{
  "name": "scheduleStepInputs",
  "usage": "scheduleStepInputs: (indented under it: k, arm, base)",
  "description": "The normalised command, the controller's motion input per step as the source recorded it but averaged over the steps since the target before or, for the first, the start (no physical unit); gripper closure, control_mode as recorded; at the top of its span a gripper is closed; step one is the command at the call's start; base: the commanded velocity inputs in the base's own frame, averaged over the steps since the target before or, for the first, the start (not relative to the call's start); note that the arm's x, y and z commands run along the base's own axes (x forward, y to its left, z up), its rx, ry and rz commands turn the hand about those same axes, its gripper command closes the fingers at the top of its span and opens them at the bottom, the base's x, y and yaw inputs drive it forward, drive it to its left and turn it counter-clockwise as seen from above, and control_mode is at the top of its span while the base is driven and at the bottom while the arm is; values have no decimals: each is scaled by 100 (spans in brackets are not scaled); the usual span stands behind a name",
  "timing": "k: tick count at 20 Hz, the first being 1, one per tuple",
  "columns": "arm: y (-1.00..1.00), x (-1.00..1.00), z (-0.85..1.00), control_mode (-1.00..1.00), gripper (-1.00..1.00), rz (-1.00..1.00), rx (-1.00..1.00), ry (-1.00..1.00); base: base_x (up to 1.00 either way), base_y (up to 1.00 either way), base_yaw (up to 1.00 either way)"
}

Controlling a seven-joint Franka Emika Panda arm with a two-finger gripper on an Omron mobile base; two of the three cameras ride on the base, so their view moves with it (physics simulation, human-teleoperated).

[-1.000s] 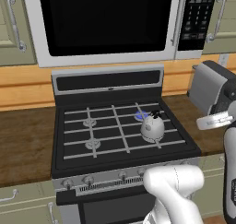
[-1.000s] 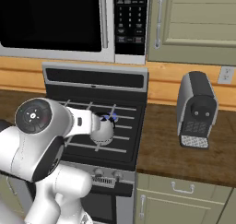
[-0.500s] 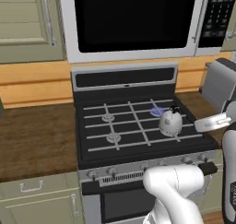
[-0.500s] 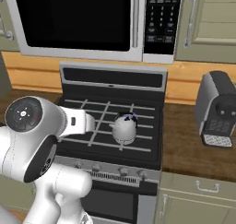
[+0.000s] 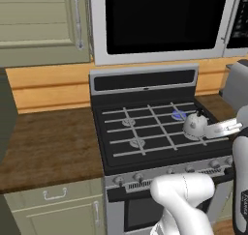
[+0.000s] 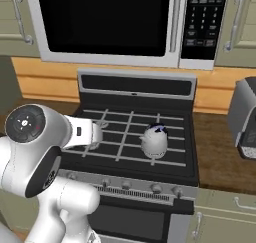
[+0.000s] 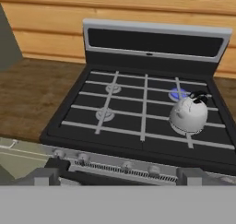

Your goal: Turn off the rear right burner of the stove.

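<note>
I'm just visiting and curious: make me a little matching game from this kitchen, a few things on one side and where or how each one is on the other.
Things:
1. kettle
2. rear right burner
3. microwave
4. knobs

States or places:
A. glowing blue
B. hanging above the stove
C. in a row along the silver front strip
D. standing on the front right grate

Pairs: 1-D, 2-A, 3-B, 4-C

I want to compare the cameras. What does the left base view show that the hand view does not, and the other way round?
Left base view alone: the microwave and the upper cabinet door. Hand view alone: the gripper fingertips at its bottom. Both: the stove, the rear right burner glowing blue, the white kettle in front of it, and the front knobs.
</note>
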Motion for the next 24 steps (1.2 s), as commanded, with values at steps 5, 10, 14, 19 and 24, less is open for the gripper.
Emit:
scheduleStepInputs:
  k: [5, 10, 14, 19, 24]
  arm:
    - [0, 0, 0, 100, -100, 0, 0, 0]
    - [0, 0, 0, 100, -100, 0, 0, 0]
    - [0, 0, 0, 100, -100, 0, 0, 0]
    - [0, 0, 0, 100, -100, 0, 0, 0]
    - [0, 0, 0, 100, -100, 0, 0, 0]
  base:
    - [30, 34, -9]
    - [39, 13, -14]
    - [25, 10, -10]
    - [1, 27, -1]
    - [0, 26, 0]
